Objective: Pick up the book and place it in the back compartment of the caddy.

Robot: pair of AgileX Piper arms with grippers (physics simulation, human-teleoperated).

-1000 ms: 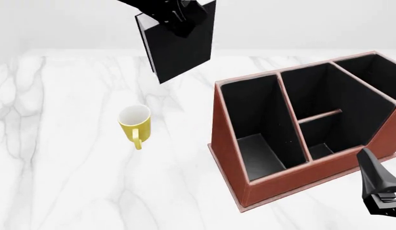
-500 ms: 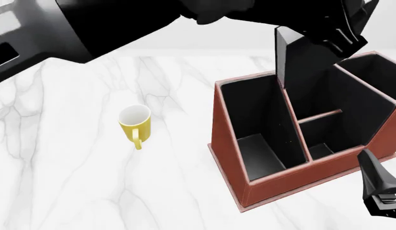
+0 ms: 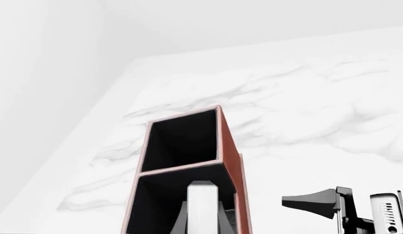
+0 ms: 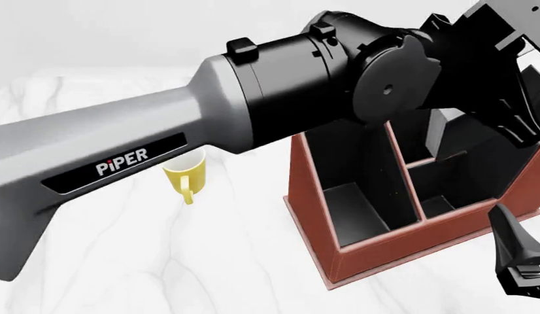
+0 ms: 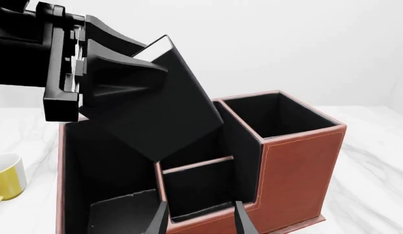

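One book (image 5: 159, 114), tilted, clamped in the left end effector (image 5: 110, 73), hangs over one caddy (image 5: 299, 161). One yellow mug (image 4: 184, 174) sits apart. Right end effector (image 5: 196, 219) fingers apart, empty.

The book (image 5: 159, 114), a plain black hardcover with a strip of white page edge at its top, hangs tilted with one corner pointing down, its lower part dipping below the rim of the caddy (image 5: 299, 165). That caddy is a large reddish-brown box with black lining and slanted side walls, standing upright on the white marbled worktop (image 4: 121, 248). The back compartment (image 4: 449, 173), a squarish black-lined cell behind a low reddish-brown divider, sits just under the book's lowest corner.
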